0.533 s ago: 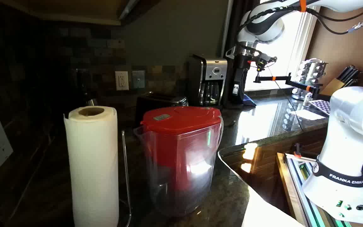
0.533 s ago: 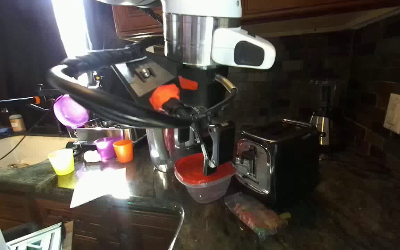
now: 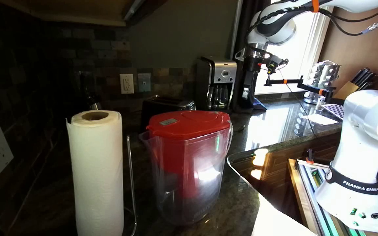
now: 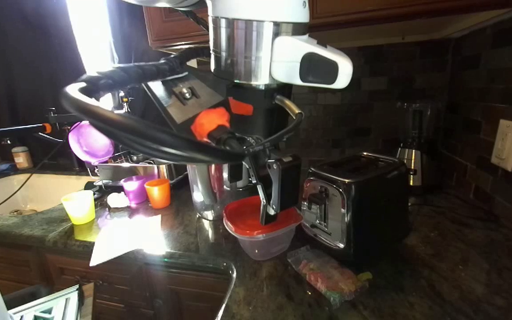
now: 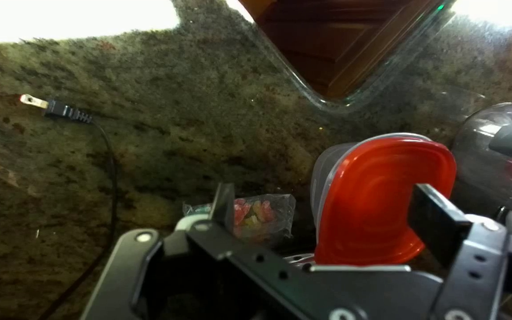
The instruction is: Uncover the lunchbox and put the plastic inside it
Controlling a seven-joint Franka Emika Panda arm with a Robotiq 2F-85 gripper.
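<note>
The lunchbox is a clear plastic container [image 4: 265,246] with a red lid [image 4: 247,215] on top. In the wrist view the red lid [image 5: 380,195] covers the clear container [image 5: 325,166]. The plastic is a clear bag of colourful candies [image 4: 327,275] lying on the counter beside the toaster; the bag [image 5: 260,213] also shows in the wrist view. My gripper [image 4: 268,218] is above the lid, fingers pointing down. In the wrist view my gripper [image 5: 325,198] is open, one finger over the lid, the other over the bag. Whether a fingertip touches the lid I cannot tell.
A black toaster [image 4: 354,209] stands right beside the lunchbox. A coffee maker [image 3: 221,82] is close to the gripper. A red-lidded pitcher [image 3: 189,147] and a paper towel roll [image 3: 98,173] stand in an exterior view. A cord with a plug [image 5: 65,110] lies on the counter.
</note>
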